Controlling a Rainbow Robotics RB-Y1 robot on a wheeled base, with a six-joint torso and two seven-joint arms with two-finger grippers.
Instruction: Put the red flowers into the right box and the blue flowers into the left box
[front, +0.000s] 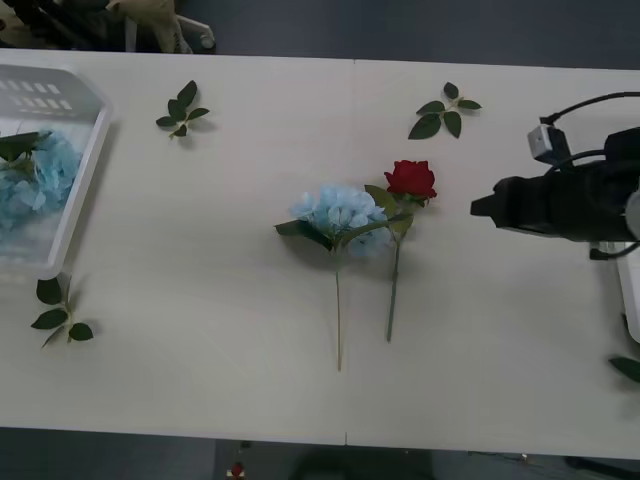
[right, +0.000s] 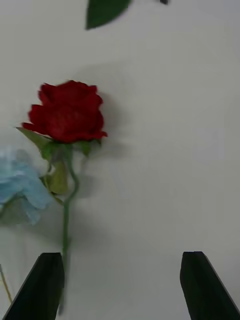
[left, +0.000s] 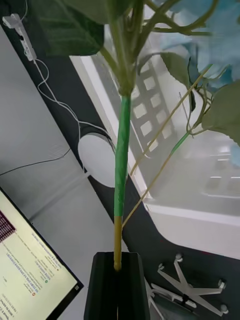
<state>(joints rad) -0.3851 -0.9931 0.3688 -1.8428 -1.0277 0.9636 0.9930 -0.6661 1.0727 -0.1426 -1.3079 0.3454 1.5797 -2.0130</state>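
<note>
One red flower (front: 410, 180) lies on the table beside a blue flower (front: 338, 210), their stems pointing toward me. My right gripper (front: 480, 208) hovers just right of the rose. In the right wrist view that gripper (right: 120, 285) is open, with the red flower (right: 67, 111) ahead and its stem by one finger (right: 42, 285). My left gripper (left: 117, 285) is shut on the green stem of a blue flower (left: 220, 30) over the left box (left: 200, 220). More blue flowers (front: 35, 180) lie in the left box (front: 85, 180). The right box (front: 630, 290) shows as an edge.
Green leaf sprigs lie at the back left (front: 181, 110), back right (front: 443, 112), front left (front: 60, 315) and far right (front: 628, 367). Bare table surrounds the two flowers. A monitor (left: 30, 260) and cables sit below the left box.
</note>
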